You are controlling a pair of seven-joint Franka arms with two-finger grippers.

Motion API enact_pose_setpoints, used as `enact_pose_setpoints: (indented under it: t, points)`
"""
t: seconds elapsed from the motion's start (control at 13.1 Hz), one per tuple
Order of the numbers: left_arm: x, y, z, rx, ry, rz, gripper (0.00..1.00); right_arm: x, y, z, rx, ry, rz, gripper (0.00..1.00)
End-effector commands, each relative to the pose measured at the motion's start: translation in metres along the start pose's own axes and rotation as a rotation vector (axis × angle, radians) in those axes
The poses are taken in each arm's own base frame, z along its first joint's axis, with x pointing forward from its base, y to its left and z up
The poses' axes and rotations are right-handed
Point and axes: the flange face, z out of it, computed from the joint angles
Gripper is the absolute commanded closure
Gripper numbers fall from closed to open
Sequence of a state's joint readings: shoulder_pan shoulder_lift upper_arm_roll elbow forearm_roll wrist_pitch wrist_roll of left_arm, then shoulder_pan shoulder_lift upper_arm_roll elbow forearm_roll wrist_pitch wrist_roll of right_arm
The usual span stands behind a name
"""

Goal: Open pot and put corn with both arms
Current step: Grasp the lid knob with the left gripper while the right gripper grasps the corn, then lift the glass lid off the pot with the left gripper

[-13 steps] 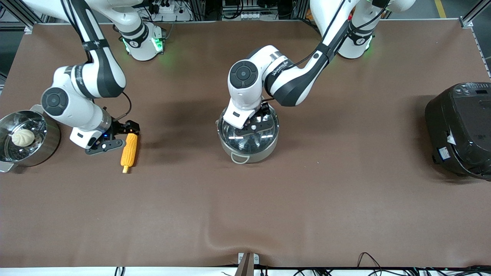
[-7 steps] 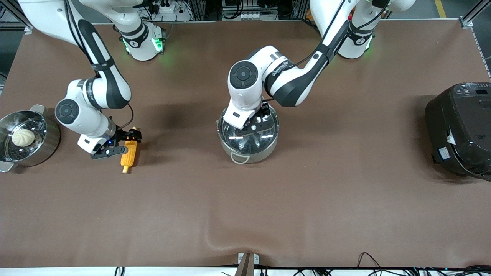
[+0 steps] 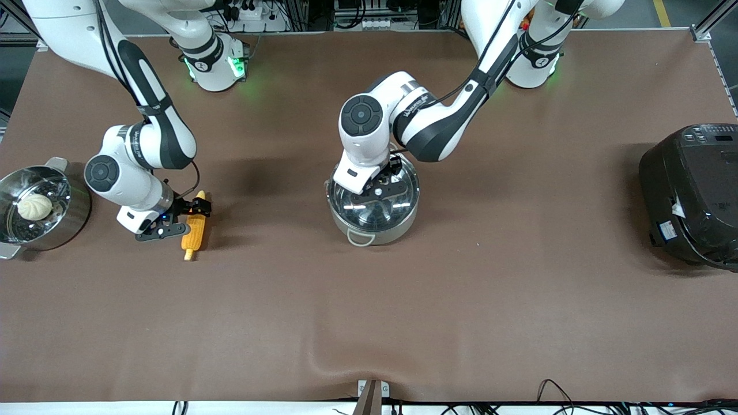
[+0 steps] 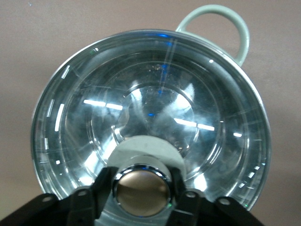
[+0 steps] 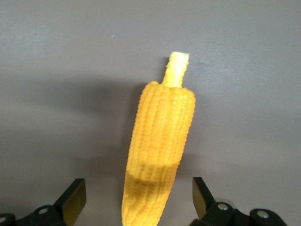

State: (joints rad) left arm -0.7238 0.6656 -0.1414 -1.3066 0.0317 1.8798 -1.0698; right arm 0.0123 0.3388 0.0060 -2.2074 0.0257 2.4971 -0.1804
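Lying between right pincer (image 5: pixel 136 200) fingers: corn (image 5: pixel 157 155).

A brown cloth-covered counter (image 3: pixel 519 300) carries four things. A round shiny steel pot (image 3: pixel 373 227) with a clear glass lid stands mid-counter. An orange-yellow corn cob (image 3: pixel 193 236) lies flat toward the right arm's end, near a steel steamer pot (image 3: pixel 69 222) holding a pale bun at that edge. A big black rice cooker (image 3: pixel 692 196) sits at the left arm's end.
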Motion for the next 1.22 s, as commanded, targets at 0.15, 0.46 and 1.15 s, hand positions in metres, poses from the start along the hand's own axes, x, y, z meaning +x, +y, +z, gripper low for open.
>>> enact_pose_setpoints:
  t: [0.15,0.46,1.15]
  points:
    - [0.006,-0.001,-0.011,-0.001,0.021,-0.024,1.00,0.004,0.026,0.023,0.001,0.009,0.085,0.00]
    - [0.005,-0.011,-0.050,-0.031,0.042,-0.032,1.00,0.012,0.009,0.025,-0.001,0.011,0.138,0.00]
    - [0.150,-0.207,-0.120,0.038,0.010,-0.054,1.00,0.014,0.010,0.042,0.002,-0.013,0.140,0.00]
